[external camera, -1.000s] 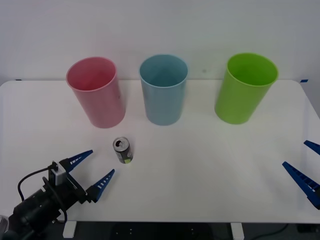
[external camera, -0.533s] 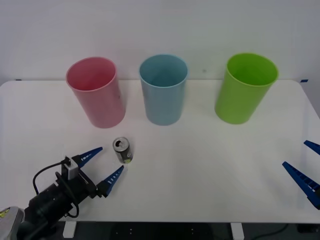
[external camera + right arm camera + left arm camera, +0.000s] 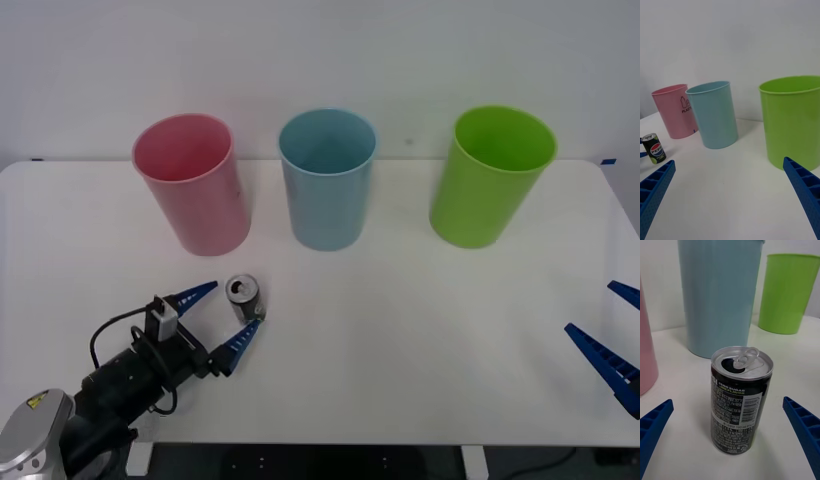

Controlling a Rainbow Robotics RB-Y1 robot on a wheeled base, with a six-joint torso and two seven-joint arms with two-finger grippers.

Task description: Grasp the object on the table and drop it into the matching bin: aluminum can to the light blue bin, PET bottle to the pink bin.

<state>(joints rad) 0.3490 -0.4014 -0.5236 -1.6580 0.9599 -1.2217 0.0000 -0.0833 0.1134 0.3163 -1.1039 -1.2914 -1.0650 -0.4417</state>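
While spread wide and gripping nothing, left tool [image 3: 223, 316] sits low over the white surface [image 3: 420, 330] with one blue finger on each side of the aluminum can [image 3: 244, 300] — near it, not clamped on it. Can upright, tab end up, in front of the gap between the pink bin [image 3: 192, 183] and the light blue bin [image 3: 327, 178], apart from both. Right tool [image 3: 612, 335] parked at the surface's right edge, fingers parted as well, holding nothing. Lime-green bin [image 3: 490, 175] farther right, no part of this job.

Progress, judged from the layout: approach about finished; closing on the can, lifting, carrying over to the light blue bin and dropping — all left to do.

Writing: "PEPSI" on the can from the right wrist view; "ZERO SUGAR" and "LIME FLAVOR" plus a barcode from the left wrist view; smaller print unreadable. "PLASTIC" under a bottle pictogram on the pink bin.
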